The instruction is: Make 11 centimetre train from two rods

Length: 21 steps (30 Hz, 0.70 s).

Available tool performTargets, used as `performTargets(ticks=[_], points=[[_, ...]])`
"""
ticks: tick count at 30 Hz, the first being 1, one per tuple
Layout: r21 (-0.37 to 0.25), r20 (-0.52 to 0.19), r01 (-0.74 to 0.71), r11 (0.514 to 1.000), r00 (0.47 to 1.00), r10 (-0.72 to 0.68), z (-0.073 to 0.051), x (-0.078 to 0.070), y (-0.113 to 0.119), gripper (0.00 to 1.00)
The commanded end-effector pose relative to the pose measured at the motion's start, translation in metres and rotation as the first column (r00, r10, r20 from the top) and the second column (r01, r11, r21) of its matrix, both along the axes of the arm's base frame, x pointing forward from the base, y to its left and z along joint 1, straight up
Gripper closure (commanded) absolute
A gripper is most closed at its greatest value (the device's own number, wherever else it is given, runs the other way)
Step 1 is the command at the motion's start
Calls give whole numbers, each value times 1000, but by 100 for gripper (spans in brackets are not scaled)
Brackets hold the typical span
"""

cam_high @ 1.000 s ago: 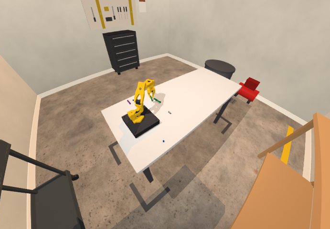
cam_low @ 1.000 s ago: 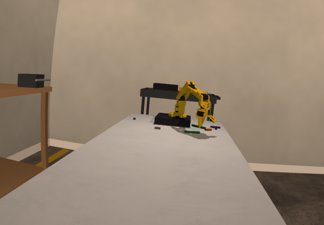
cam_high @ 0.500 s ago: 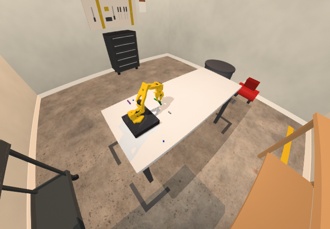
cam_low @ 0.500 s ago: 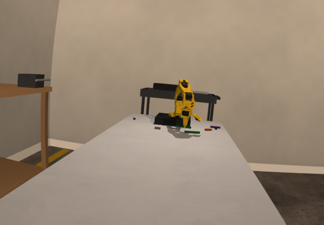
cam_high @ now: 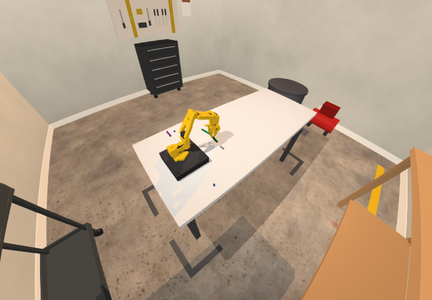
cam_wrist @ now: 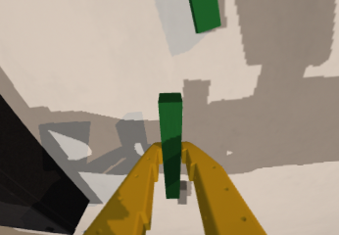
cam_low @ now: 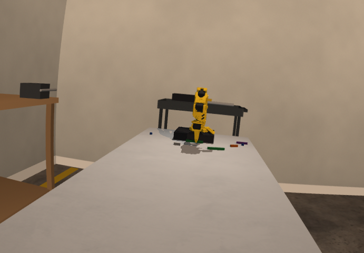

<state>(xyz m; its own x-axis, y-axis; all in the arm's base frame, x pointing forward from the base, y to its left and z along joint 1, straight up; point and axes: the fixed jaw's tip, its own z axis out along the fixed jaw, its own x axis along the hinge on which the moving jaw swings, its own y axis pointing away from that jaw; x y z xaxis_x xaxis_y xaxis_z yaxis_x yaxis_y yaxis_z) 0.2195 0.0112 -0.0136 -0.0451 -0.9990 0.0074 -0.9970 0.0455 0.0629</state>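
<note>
My gripper (cam_wrist: 170, 153) is shut on a green rod (cam_wrist: 170, 142) and holds it just above the white table, in front of the arm's black base (cam_low: 193, 134). The held rod shows under the fingers in the exterior view (cam_low: 194, 140). A second green rod (cam_low: 215, 148) lies flat on the table to the right of it, and its end shows at the top of the wrist view (cam_wrist: 205, 15). A short grey rod (cam_low: 176, 143) lies flat to the left of the gripper (cam_low: 196, 138), also seen in the top view (cam_high: 222, 147).
An orange rod (cam_low: 233, 145), a purple rod (cam_low: 241, 143) and a small blue rod (cam_low: 242, 145) lie further right. Another blue rod (cam_low: 150, 133) lies far left near the table edge. The black base (cam_wrist: 21, 171) is close on the left of the wrist view.
</note>
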Motion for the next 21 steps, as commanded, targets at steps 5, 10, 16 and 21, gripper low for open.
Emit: performTargets(ticks=[5, 10, 16, 21], points=[[6, 25, -35, 999, 999, 34, 3, 0, -15, 100], [7, 25, -42, 999, 999, 42, 3, -1, -18, 100], [7, 25, -43, 999, 999, 43, 2, -1, -19, 100], [4, 72, -48, 999, 996, 47, 12, 5, -22, 100]])
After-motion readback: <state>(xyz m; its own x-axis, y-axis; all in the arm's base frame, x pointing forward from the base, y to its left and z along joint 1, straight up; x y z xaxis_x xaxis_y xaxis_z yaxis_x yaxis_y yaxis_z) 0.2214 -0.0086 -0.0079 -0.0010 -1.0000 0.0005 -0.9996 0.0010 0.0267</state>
